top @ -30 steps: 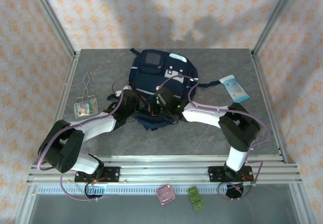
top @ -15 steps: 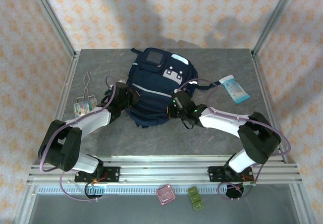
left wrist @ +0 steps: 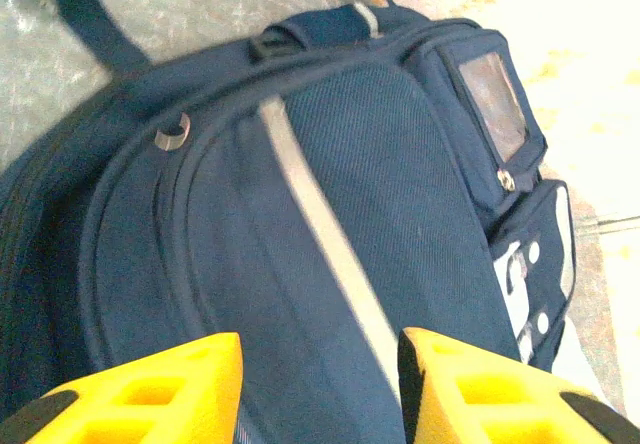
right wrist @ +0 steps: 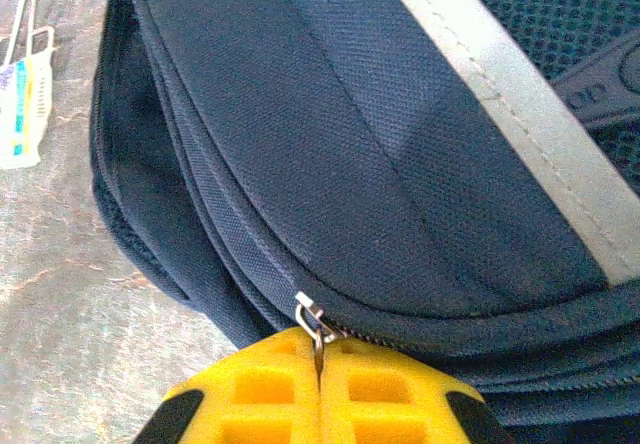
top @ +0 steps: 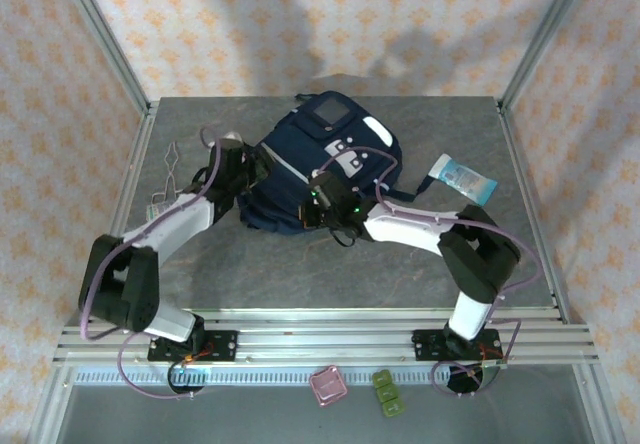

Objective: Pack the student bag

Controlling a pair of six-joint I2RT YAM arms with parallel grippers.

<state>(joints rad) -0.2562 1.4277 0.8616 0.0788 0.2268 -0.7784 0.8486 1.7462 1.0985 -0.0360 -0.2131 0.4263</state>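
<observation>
Student bag, one, right pincer pinching one zipper pull

bag: table back-centre | packet: right of bag | tongs: left of bag | zipper pull: bag's near edge

Robot test cell, a lab-type setup rather than a lived-in room. Grey stone-look tabletop is boxed in by aluminium frame posts at upper left and upper right. Wall panels are flat sheets printed with an orange floral pattern. Slotted aluminium rail along the bottom edge carries two bolted arm bases.
</observation>
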